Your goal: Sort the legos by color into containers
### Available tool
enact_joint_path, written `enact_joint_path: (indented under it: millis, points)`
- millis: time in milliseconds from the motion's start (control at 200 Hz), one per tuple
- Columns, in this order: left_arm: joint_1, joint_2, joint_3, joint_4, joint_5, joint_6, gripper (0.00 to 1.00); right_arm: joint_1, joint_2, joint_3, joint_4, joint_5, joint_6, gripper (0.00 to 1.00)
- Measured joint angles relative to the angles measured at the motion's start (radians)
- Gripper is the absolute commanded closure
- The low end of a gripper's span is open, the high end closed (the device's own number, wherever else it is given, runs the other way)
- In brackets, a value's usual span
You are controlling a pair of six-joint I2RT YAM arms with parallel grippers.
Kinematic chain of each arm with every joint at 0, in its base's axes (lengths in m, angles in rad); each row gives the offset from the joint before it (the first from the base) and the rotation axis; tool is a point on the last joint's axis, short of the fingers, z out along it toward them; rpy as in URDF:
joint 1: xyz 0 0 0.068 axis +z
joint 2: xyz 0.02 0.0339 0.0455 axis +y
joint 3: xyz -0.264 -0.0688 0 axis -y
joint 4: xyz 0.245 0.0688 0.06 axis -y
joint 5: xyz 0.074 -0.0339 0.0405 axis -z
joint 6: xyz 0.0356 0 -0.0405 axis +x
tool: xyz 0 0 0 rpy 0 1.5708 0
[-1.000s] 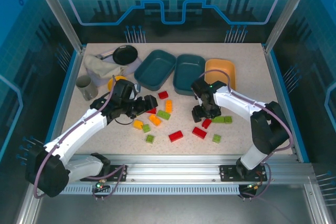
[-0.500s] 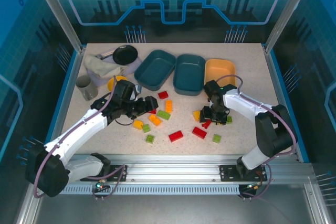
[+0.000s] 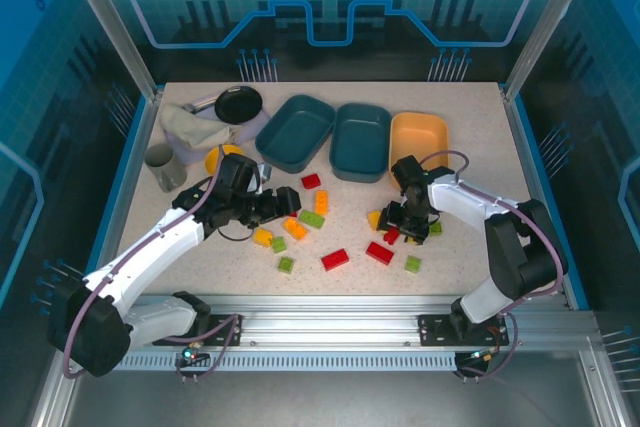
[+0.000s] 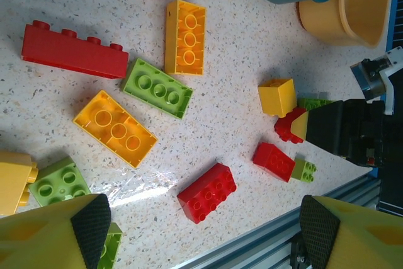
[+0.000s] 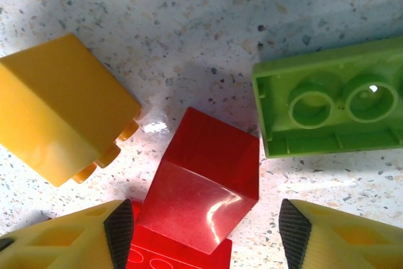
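The right jaws hang low over the table (image 3: 465,272), spread, their fingertips (image 5: 118,234) on either side of a red cube (image 5: 201,187) without pinching it; a gap shows at the right-hand finger. The red cube sits tilted against a studded red brick (image 5: 173,255) at the lower edge of the right wrist view. Just beside it lie a yellow brick (image 5: 63,108) on its side and a green brick (image 5: 330,114) turned hollow side up. From above, these four lie in front of the orange tray (image 3: 418,137), near it but not touching.

The left jaws are spread wide too, holding nothing, fingertips (image 4: 88,218) above the table near the middle of the scatter. Between and beyond them lie a red brick (image 4: 206,192), an orange oblong (image 4: 115,128), a green oblong (image 4: 157,88), a second orange oblong (image 4: 186,37) and a long red brick (image 4: 72,50) — all on the table, the oblongs hollow side up and the long red brick on its side.

At the back stand the left teal tray (image 3: 295,134) and the middle teal tray (image 3: 360,142), side by side, with the orange tray just to their right. Every brick seen lies on the table in front of them.
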Motion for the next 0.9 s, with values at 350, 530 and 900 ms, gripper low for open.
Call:
enact_joint_path:
  millis: [350,530,900]
  points:
    - [0.000,0.000,0.000,0.002,0.017,0.003,0.18,-0.006,0.022,-0.006,0.032,0.001,0.037,0.75]
    - [0.000,0.000,0.000,0.010,0.029,0.002,0.18,0.003,-0.010,0.010,0.006,0.035,0.011,0.85]
    - [0.000,0.112,0.182,0.035,0.024,-0.044,0.19,-0.104,0.003,0.366,-0.100,0.187,-0.149,0.89]
